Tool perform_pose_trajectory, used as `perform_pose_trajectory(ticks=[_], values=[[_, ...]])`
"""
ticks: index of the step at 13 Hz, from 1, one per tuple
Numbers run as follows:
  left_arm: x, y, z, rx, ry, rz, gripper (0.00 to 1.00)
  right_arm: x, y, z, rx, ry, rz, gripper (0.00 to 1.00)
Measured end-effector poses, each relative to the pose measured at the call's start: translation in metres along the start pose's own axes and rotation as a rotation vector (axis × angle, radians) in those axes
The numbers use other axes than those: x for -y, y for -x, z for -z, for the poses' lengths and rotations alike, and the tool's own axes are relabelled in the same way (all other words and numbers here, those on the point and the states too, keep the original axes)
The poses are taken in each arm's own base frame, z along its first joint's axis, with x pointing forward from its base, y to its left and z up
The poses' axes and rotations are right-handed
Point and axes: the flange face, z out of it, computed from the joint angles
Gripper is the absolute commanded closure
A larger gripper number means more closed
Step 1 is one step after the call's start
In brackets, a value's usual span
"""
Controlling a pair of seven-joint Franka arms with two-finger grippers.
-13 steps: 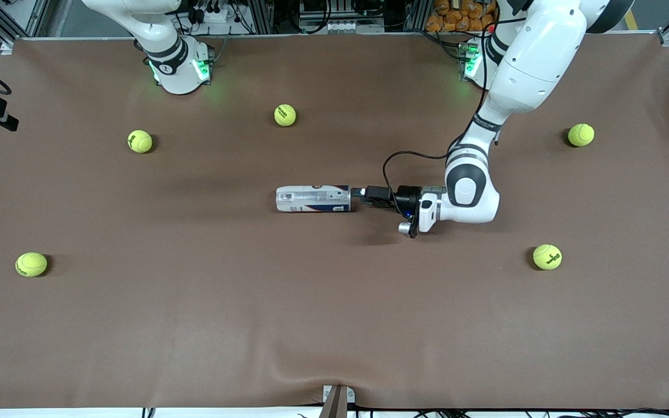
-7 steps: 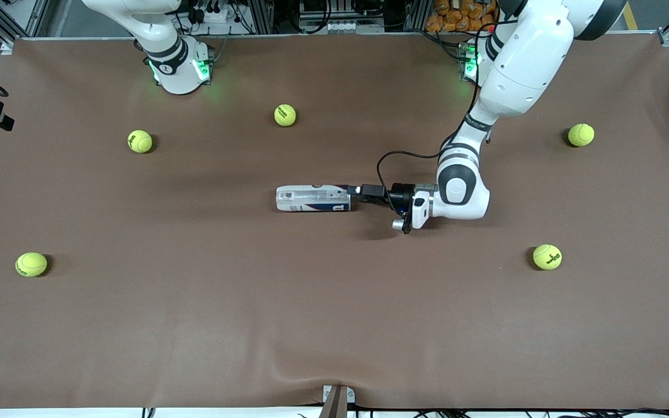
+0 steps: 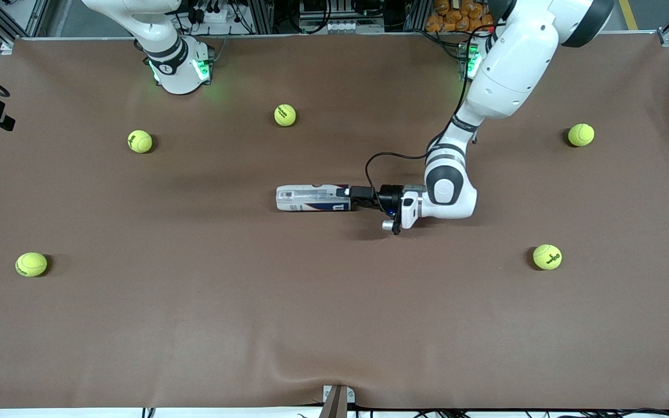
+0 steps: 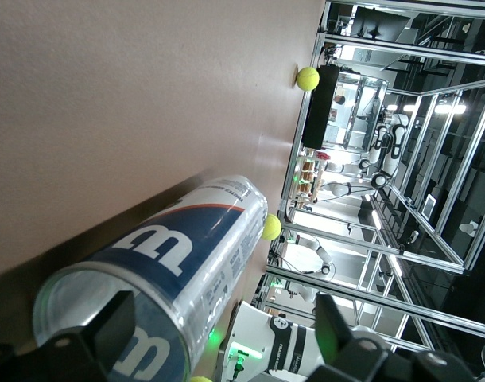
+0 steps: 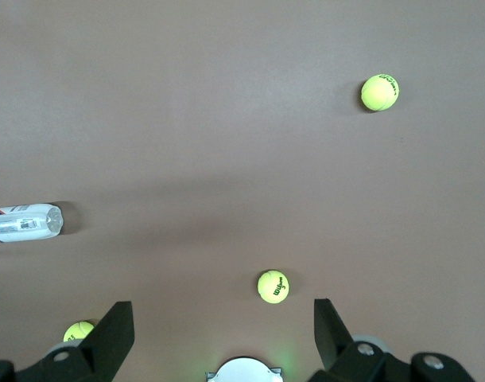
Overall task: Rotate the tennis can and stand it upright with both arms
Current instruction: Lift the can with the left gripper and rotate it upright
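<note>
The tabletop [image 3: 334, 325] carries a brown cover that reaches to its edges.

The left arm [image 3: 509, 69] comes from its base and bends low over the middle of the tabletop, forearm level. The right arm [image 3: 160, 40] waits at its base, raised.

The can [image 3: 313, 198] lies on its side at the middle of the tabletop, long axis running between the two arms' ends, its silver-rimmed open mouth toward the left arm's end.

The left pincer [image 3: 351, 197] sits at that mouth, just above the cover. In the left wrist view its fingers [image 4: 107, 334] stand apart on either side of the rim of the can [image 4: 171, 270]; contact cannot be confirmed.

The right pincer [image 5: 223, 342] hangs high over the right arm's end of the tabletop, fingers spread wide, nothing between them.

Five balls lie on the cover, all well apart from the can: one [image 3: 285, 115] between the two bases, one [image 3: 140, 141] near the right arm's base, one [image 3: 31, 264] at the right arm's end nearer the camera, one [image 3: 581, 134] and one [image 3: 547, 256] at the left arm's end.
</note>
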Motion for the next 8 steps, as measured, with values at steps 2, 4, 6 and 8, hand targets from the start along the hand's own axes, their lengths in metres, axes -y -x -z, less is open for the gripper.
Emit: perform_pose_trajectory(ticks=[2,4,6,8], values=[[0.0016,-0.0012,0.0004,-0.002,-0.001,0.000,0.92,0.0033,-0.0010,-0.0014,0.003,0.000,0.006,0.00],[0.0020,-0.0028,0.0030,-0.007,-0.002,-0.001,1.00,0.0048,-0.0020,-0.0035,0.007,0.000,0.009,0.00],[0.0015,-0.0035,0.0034,-0.008,-0.002,-0.002,1.00,0.0067,-0.0030,-0.0058,0.012,0.001,0.013,0.00],[-0.0004,-0.0045,0.0029,-0.007,0.002,-0.006,1.00,0.0071,-0.0032,-0.0061,0.013,0.001,0.013,0.00]])
